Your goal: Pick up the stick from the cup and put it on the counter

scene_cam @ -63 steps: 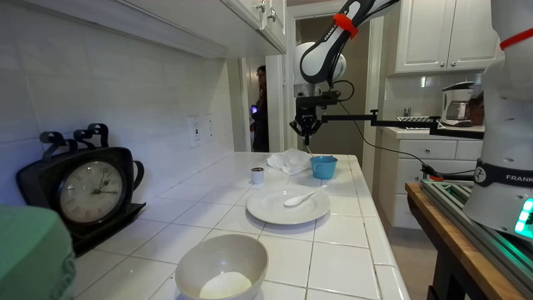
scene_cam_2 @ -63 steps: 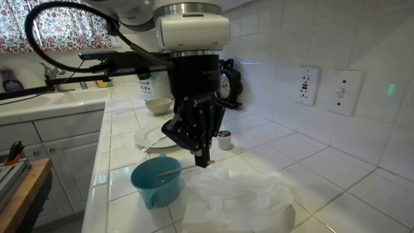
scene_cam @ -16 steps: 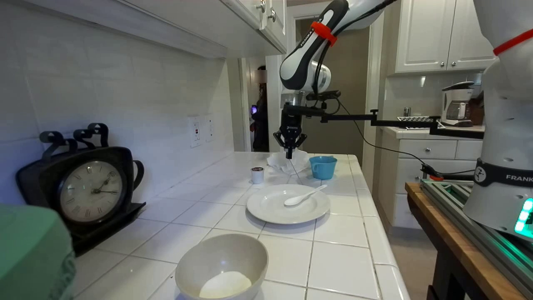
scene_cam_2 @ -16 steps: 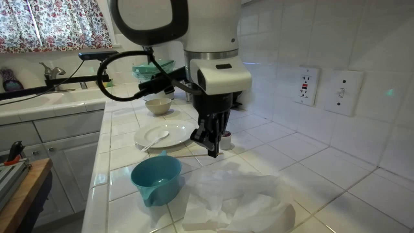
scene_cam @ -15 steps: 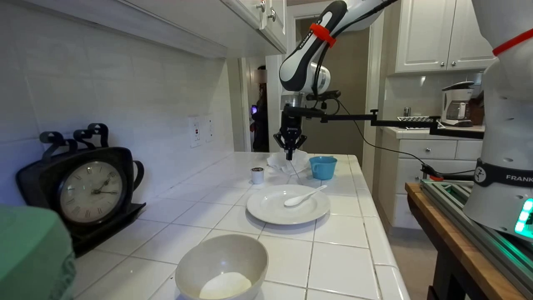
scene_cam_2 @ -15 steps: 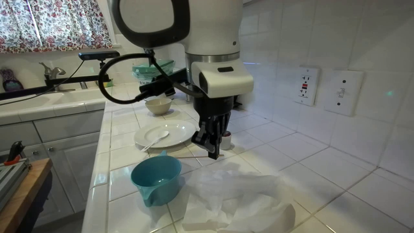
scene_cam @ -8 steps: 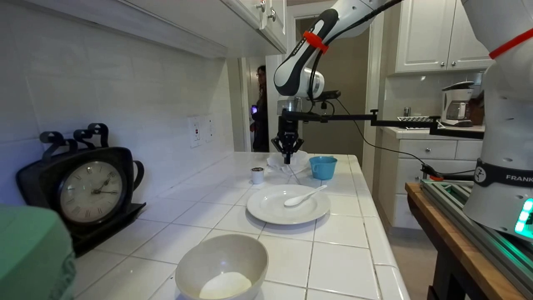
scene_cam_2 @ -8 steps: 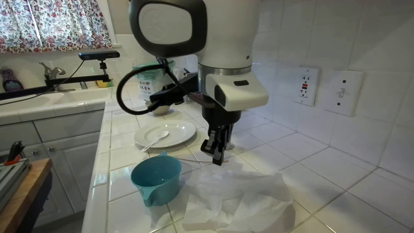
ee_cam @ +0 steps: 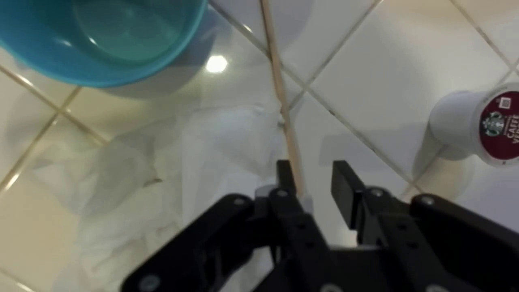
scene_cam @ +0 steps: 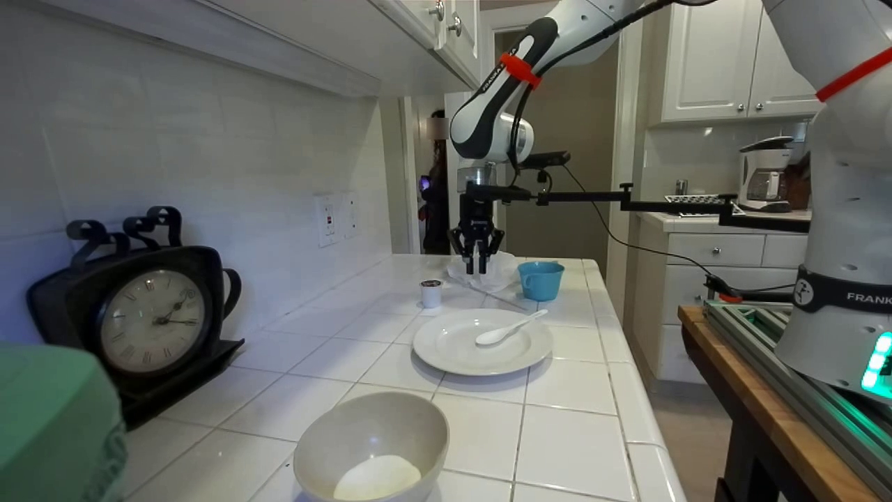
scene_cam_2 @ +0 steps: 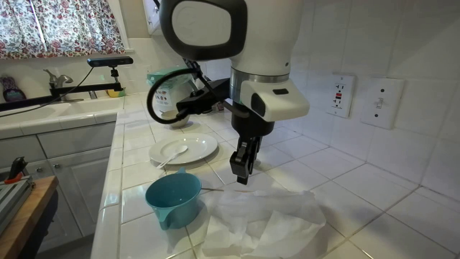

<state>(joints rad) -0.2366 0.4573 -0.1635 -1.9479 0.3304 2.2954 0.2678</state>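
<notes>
The thin wooden stick point(scene_cam: 502, 300) lies outside the cup on the white tiled counter point(scene_cam: 568, 432), along the edge of the crumpled paper. It also shows in an exterior view point(scene_cam_2: 212, 189) and in the wrist view point(ee_cam: 277, 77). The light-blue cup point(scene_cam: 541, 282) stands upright beside it, and I see into it in an exterior view point(scene_cam_2: 176, 205) and the wrist view point(ee_cam: 121, 77). My gripper point(scene_cam: 476, 268) is open, with a gap between its fingers in the wrist view point(ee_cam: 312, 172). It is just above one end of the stick, which passes by the left finger.
Crumpled white paper point(scene_cam_2: 266, 223) lies by the cup and stick. A small coffee pod point(ee_cam: 458, 121) stands near the gripper. A white plate point(scene_cam: 439, 348) with a white spoon point(scene_cam: 495, 336), a bowl point(scene_cam: 369, 439) and a black clock point(scene_cam: 157, 321) stand along the counter.
The stick was lifted from the cup and carried over toward the plate and pod, then lowered. Since half a second ago the fingers have opened and the stick has dropped flat on the counter.
</notes>
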